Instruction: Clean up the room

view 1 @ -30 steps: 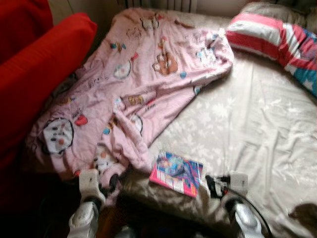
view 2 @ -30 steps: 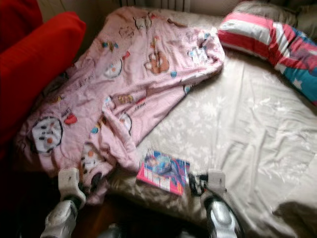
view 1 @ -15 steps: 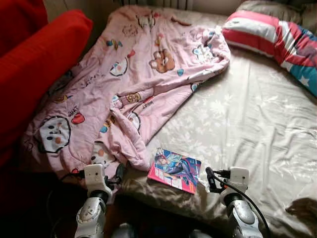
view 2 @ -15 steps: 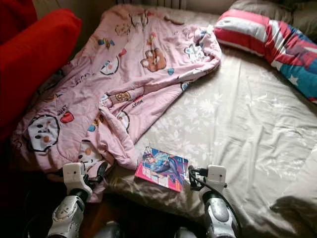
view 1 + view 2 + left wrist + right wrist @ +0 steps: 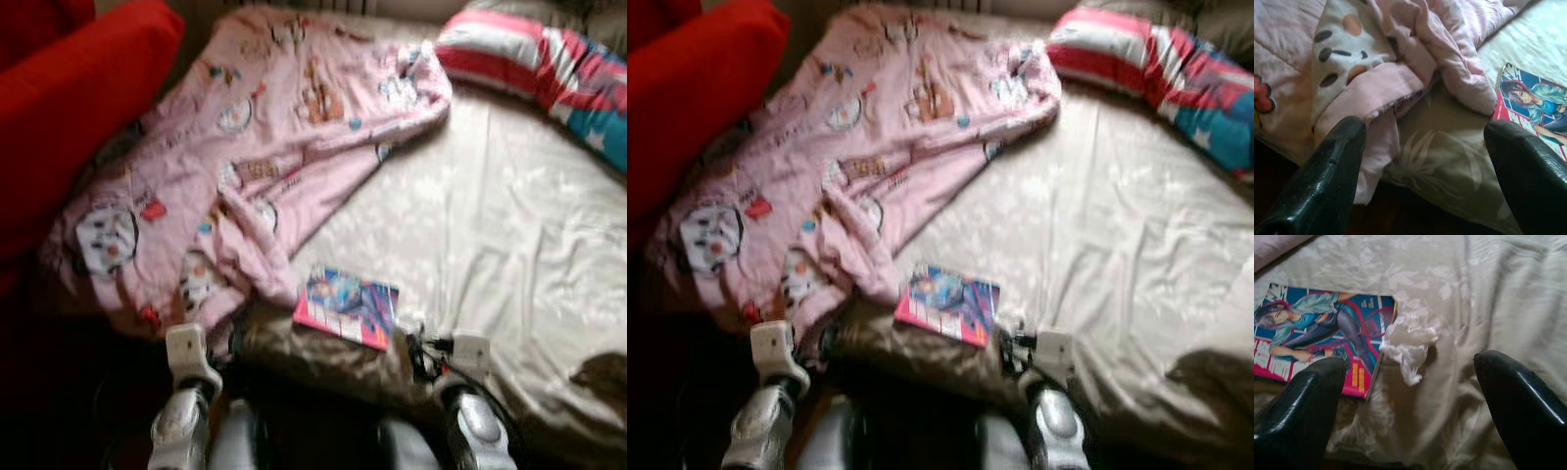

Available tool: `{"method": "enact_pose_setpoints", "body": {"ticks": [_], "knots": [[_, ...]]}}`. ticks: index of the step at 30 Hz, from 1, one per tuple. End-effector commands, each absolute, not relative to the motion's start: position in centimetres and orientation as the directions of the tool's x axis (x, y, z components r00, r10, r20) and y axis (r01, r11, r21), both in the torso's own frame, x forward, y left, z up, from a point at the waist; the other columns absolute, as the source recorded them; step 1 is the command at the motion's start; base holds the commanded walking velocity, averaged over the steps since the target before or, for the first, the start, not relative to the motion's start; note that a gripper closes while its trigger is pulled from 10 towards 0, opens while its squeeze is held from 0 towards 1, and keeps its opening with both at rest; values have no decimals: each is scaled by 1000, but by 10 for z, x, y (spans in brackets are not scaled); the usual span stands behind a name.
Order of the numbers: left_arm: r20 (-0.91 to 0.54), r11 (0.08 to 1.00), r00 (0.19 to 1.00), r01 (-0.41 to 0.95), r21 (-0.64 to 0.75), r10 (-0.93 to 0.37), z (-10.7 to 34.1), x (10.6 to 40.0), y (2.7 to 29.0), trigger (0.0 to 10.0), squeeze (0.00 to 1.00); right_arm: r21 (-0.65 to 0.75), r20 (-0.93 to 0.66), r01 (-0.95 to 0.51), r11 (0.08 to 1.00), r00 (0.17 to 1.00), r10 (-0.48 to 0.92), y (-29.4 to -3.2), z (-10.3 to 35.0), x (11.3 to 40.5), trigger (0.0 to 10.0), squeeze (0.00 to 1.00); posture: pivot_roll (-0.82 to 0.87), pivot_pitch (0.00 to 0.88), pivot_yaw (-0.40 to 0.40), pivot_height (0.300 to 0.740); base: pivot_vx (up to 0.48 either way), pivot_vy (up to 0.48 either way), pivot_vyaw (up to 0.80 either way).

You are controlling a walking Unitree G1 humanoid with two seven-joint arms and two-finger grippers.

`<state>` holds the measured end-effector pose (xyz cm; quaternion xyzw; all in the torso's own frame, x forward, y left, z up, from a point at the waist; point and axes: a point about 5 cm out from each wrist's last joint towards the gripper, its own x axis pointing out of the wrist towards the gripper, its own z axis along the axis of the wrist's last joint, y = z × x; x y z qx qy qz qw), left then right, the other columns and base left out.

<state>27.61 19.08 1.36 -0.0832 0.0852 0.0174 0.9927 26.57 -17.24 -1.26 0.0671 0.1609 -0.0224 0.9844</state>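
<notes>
A Unitree G1 stands at the near edge of a bed [image 5: 509,235], both arms low w/ grippers at the mattress edge. The right gripper [image 5: 1410,416] hovers fingers spread wide, holding nothing, aimed at a crumpled white tissue [image 5: 1408,345] that lies on the beige sheet touching the corner of a comic book [image 5: 347,305]; the book lies flat near the bed's front edge, just beside the hanging corner of a rumpled pink blanket [image 5: 245,147]. The left gripper [image 5: 1425,166] is likewise open and empty, facing the blanket's folded corner. A striped pillow [image 5: 534,64] sits at the far right, a red cushion [image 5: 78,108] at the far left. Head views are blurred. Judged step: picking up the tissue, the likeliest litter in reach. To do it well: bring the right gripper down so the wad sits between the fingers, approx centred, close gently, and lift straight up. Risks: pinching the loose sheet along w/ the tissue, or nudging the book's corner, since the two touch. The tissue is light and will crush easily, so a soft pinch should do.
</notes>
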Motion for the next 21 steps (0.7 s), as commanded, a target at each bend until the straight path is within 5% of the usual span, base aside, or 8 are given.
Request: {"method": "enact_pose_setpoints", "body": {"ticks": [1,21], "knots": [[-197,983,980,-59,-174,24,10,274,191,10000,0,125,-347,64,990,938,-17,-171,-18,261,10000,0,-58,253,2,636,0,0,0],[-181,985,983,-24,-171,-8,15,279,191,10000,0,147,-355,27,989,935,27,-165,-18,262,10000,0,-54,274,2,636,0,0,0]]}}
